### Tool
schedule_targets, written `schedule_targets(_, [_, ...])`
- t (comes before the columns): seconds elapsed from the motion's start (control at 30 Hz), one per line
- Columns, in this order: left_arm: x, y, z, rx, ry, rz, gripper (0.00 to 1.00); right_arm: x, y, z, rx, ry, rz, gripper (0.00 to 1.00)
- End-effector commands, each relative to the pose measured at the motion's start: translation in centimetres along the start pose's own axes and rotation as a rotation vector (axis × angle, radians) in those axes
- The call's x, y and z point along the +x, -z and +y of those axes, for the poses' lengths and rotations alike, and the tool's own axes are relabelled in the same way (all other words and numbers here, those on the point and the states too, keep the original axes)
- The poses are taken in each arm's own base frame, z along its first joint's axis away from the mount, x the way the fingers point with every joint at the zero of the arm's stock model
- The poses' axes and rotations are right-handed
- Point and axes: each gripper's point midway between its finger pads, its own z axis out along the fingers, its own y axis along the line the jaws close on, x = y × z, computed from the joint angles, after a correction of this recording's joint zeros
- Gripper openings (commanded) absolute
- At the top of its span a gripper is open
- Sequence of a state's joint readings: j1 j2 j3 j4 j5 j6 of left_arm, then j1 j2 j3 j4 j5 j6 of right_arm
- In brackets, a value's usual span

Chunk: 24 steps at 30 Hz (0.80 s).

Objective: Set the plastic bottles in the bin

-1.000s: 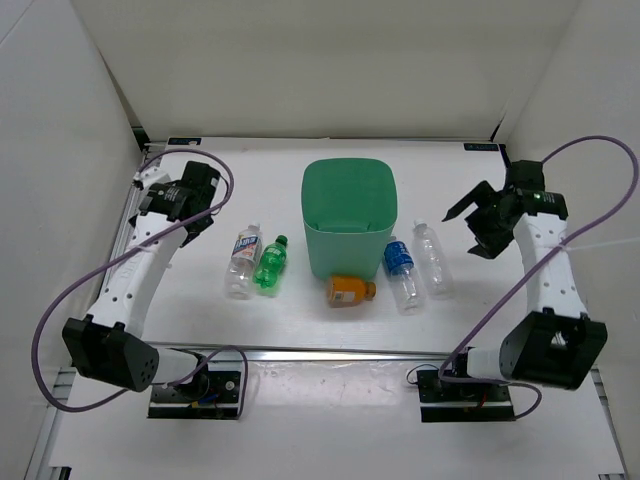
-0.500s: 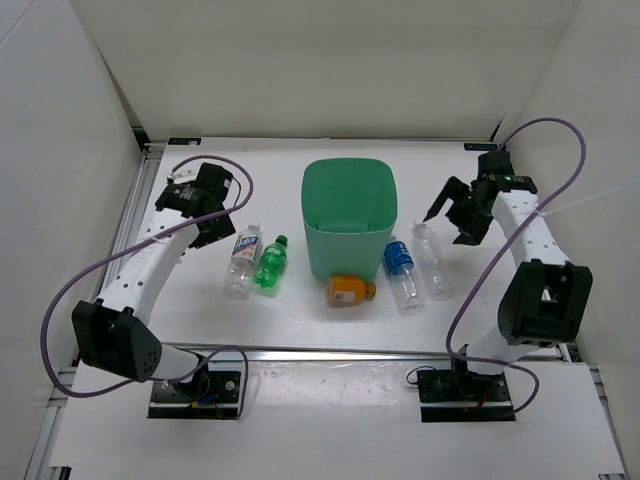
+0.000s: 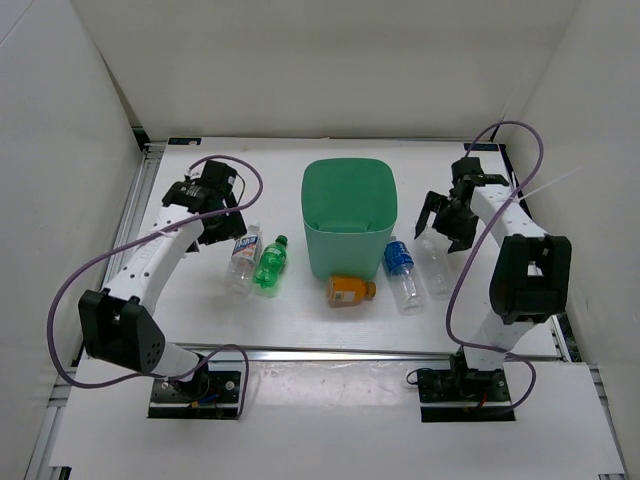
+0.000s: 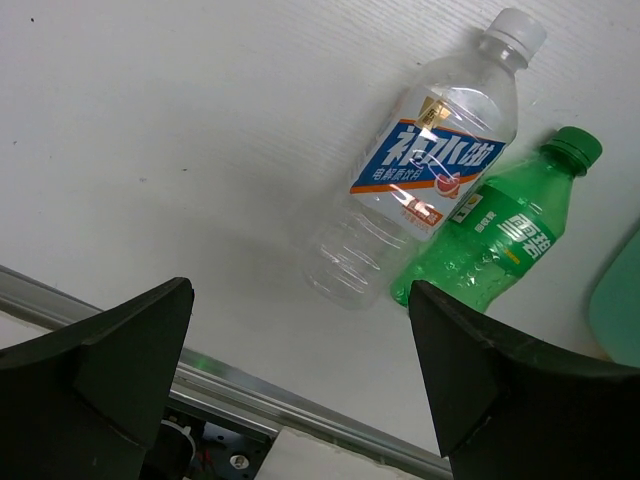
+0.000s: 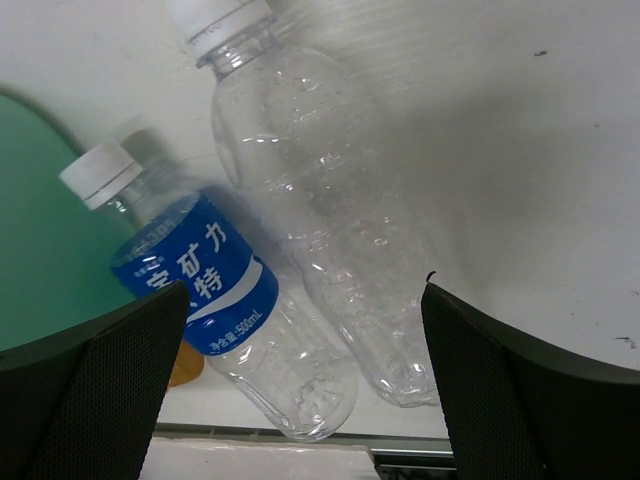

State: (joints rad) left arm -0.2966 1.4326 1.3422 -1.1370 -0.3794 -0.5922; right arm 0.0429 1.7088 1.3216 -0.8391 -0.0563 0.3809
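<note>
Both arms swung inward — left gripper [image 3: 222, 222] over white-label bottle [image 3: 241, 262], right gripper [image 3: 443, 222] over plain bottle [image 3: 434, 260], jaws wide, empty. Green bottle [image 3: 269, 263], orange bottle [image 3: 350, 290], blue-label bottle [image 3: 401, 272] lie on table [image 3: 300, 320] by bin [image 3: 345, 255]. Likely light, thin-walled, slippery — grip mid-body.

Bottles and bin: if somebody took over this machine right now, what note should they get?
Left gripper: open, empty, above the white-blue label bottle and green bottle, left of the bin.
Right gripper: open, empty, above the blue label bottle and plain clear bottle, right of the bin.
Orange bottle: lying in front of the bin.
Done: nothing; no bottle is in the bin.
Left: all five bottles.
</note>
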Motion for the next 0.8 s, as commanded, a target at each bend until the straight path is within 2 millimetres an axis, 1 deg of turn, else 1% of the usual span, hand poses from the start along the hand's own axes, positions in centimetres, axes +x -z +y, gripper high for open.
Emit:
schedule_targets(0.0, [-0.4, -0.2, -0.8, 0.029, -0.016, -0.003, 1.0, -1.2, 0.1, 0.5, 0.025, 0.062, -0.022, 1.0])
schedule_targets(0.03, [-0.5, -0.2, -0.7, 0.022, -0.015, -0.008, 1.0, -1.2, 0.1, 0.5, 0.025, 0.062, -0.022, 1.0])
schedule_targets(0.07, [-0.4, -0.4, -0.8, 0.017, -0.019, -0.001, 1.0, -0.8, -0.7, 0.5, 0.042, 0.072, -0.002, 1.0])
schedule_targets(0.1, [-0.4, -0.4, -0.8, 0.017, -0.019, 0.0, 1.0, -0.5, -1.0, 0.3, 0.05, 0.07, 0.016, 1.0])
schedule_targets(0.13, [-0.5, -0.6, -0.9, 0.015, -0.02, 0.002, 1.0, -0.4, -1.7, 0.0, 0.067, 0.059, 0.034, 1.0])
schedule_targets(0.23, [-0.2, -0.8, -0.8, 0.006, -0.027, 0.016, 1.0, 0.6, -3.1, -0.7, 0.098, 0.054, 0.087, 1.0])
schedule_targets(0.3, [-0.4, -0.9, -1.0, 0.005, -0.027, 0.017, 1.0, 0.9, -3.6, -0.7, 0.095, 0.052, 0.108, 1.0])
schedule_targets(0.33, [-0.2, -1.2, -1.2, 0.006, -0.032, 0.032, 1.0, 0.8, -3.9, -1.2, 0.102, 0.039, 0.118, 0.95])
schedule_targets(0.37, [-0.2, -1.2, -1.2, 0.006, -0.032, 0.032, 1.0, 0.9, -3.9, -1.0, 0.092, 0.038, 0.122, 0.91])
schedule_targets(0.4, [0.0, -1.5, -1.3, 0.0, -0.036, 0.041, 1.0, 0.7, -3.9, -1.4, 0.094, 0.025, 0.12, 0.87])
schedule_targets(0.43, [0.0, -1.5, -1.3, 0.0, -0.036, 0.042, 1.0, 0.6, -4.1, -1.9, 0.089, 0.005, 0.129, 0.79])
schedule_targets(0.5, [0.2, -1.7, -1.2, -0.01, -0.033, 0.056, 1.0, 0.3, -3.9, -2.2, 0.059, -0.041, 0.136, 0.7])
schedule_targets(0.53, [0.2, -1.7, -1.2, -0.01, -0.033, 0.056, 1.0, 0.1, -3.6, -2.3, 0.049, -0.052, 0.128, 0.66])
schedule_targets(0.57, [0.0, -1.6, -1.3, -0.005, -0.03, 0.049, 1.0, -0.9, -2.9, -2.2, 0.039, -0.056, 0.097, 0.58])
schedule_targets(0.6, [0.0, -1.6, -1.3, -0.005, -0.03, 0.049, 1.0, -1.6, -2.6, -2.1, 0.024, -0.075, 0.081, 0.54])
schedule_targets(0.67, [-0.2, -1.7, -1.5, -0.006, -0.021, 0.05, 1.0, -3.0, -0.2, -1.4, -0.008, -0.087, 0.031, 0.53])
schedule_targets(0.7, [0.1, -1.9, -1.4, -0.015, -0.028, 0.064, 1.0, -5.3, 2.1, -0.3, -0.036, -0.088, -0.047, 0.51])
schedule_targets(0.73, [0.1, -1.9, -1.4, -0.016, -0.028, 0.064, 1.0, -6.2, 3.4, 0.3, -0.05, -0.094, -0.082, 0.49])
schedule_targets(0.77, [-0.1, -2.0, -1.6, -0.016, -0.019, 0.064, 1.0, -7.0, 5.5, 1.3, -0.091, -0.107, -0.124, 0.47])
